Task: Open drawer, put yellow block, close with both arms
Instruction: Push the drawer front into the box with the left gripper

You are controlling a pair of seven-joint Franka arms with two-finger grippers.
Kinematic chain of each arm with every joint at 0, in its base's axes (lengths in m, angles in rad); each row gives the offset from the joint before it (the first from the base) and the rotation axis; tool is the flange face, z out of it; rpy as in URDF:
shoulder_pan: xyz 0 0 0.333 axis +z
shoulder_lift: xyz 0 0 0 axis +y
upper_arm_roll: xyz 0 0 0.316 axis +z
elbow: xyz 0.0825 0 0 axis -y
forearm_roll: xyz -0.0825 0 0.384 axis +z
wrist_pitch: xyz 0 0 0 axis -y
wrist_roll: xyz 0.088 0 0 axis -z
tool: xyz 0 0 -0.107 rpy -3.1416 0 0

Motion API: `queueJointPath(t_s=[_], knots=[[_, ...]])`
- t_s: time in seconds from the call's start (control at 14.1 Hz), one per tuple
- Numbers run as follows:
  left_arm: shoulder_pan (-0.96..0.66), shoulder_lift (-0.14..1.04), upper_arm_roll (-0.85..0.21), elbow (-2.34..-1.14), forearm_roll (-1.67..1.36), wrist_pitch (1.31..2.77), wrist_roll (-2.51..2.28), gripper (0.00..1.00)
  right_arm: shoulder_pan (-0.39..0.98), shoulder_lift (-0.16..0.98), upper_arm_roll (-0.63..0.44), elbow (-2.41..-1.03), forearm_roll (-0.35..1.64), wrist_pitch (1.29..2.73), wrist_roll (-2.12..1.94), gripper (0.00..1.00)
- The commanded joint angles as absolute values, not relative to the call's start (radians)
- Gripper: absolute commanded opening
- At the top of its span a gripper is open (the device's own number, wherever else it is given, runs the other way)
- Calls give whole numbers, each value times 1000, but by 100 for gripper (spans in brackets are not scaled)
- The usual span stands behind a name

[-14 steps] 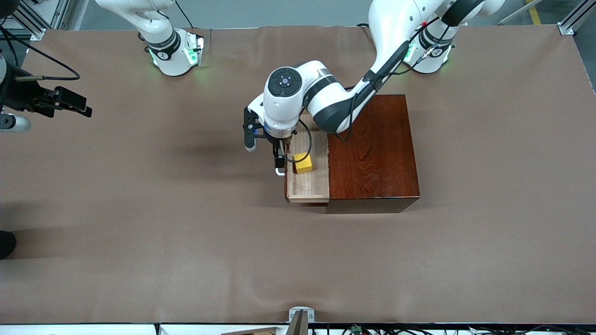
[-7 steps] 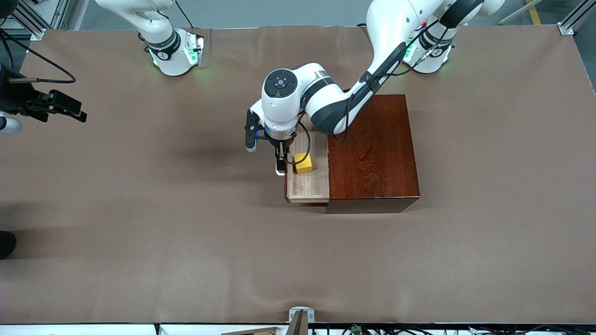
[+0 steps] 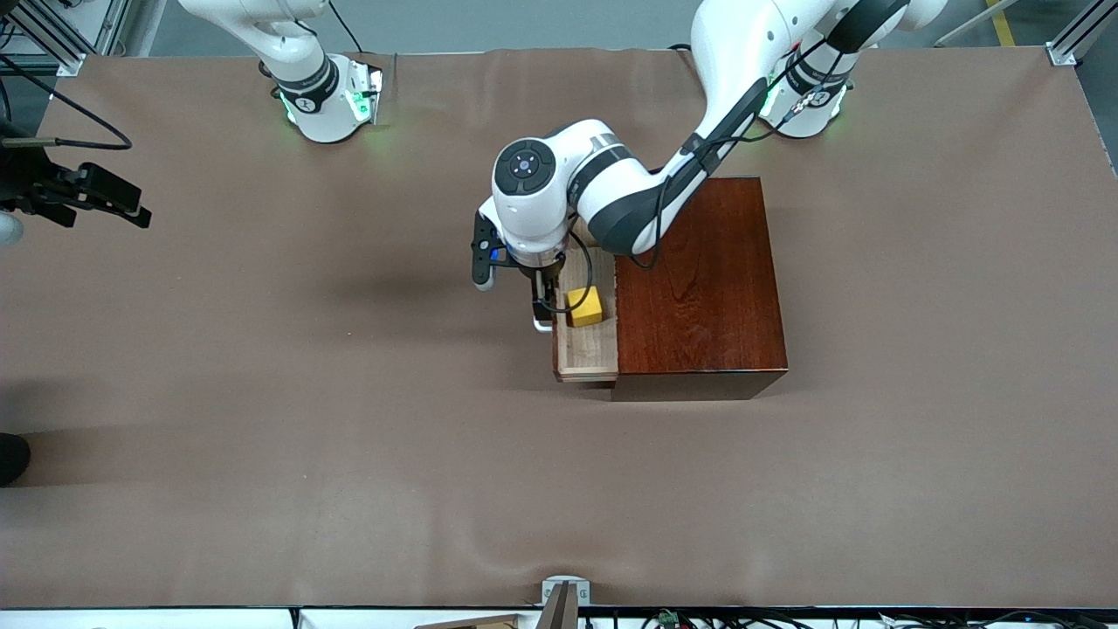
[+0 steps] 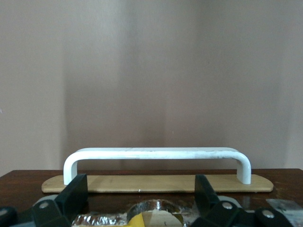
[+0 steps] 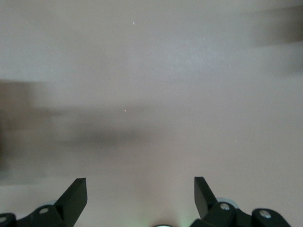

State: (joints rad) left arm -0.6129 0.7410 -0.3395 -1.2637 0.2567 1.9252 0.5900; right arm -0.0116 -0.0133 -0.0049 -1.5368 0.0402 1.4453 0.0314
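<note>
**Left gripper at drawer handle, drawer partly out**

Right gripper (image 3: 113, 196) hangs over bare table (image 3: 262, 393) at the right arm's end, fingers (image 5: 75, 195) spread wide, nothing between them; that arm waits.

Left gripper (image 3: 543, 310) sits at the drawer's (image 3: 583, 349) dark front, down by the white U-shaped handle (image 3: 541, 325). Left wrist view: handle (image 4: 156, 158) runs across just ahead of the fingertips (image 4: 75, 189), which are spread apart, one near each end of the handle, not pinching it. Cannot tell if they touch the drawer front.

Drawer sticks partly out of the reddish-brown wooden box (image 3: 699, 288) toward the right arm's end, pale interior showing. Yellow block (image 3: 585, 307) lies in the drawer, on its floor, close to the box edge and just beside the left gripper. Left arm (image 3: 611, 188) reaches over the box top.
</note>
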Motion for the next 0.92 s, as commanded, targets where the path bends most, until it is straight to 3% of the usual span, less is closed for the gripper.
queueJointPath(t_s=[0.0,0.85], knots=[[-614,727,-298,-1272,288,1797,607,100,-29,-25,5,-1534,25,1414,46,100],[-600,686,-295,-1272,411,1597,607,100,-25,-26,6,-1531,21,1447,32,100]])
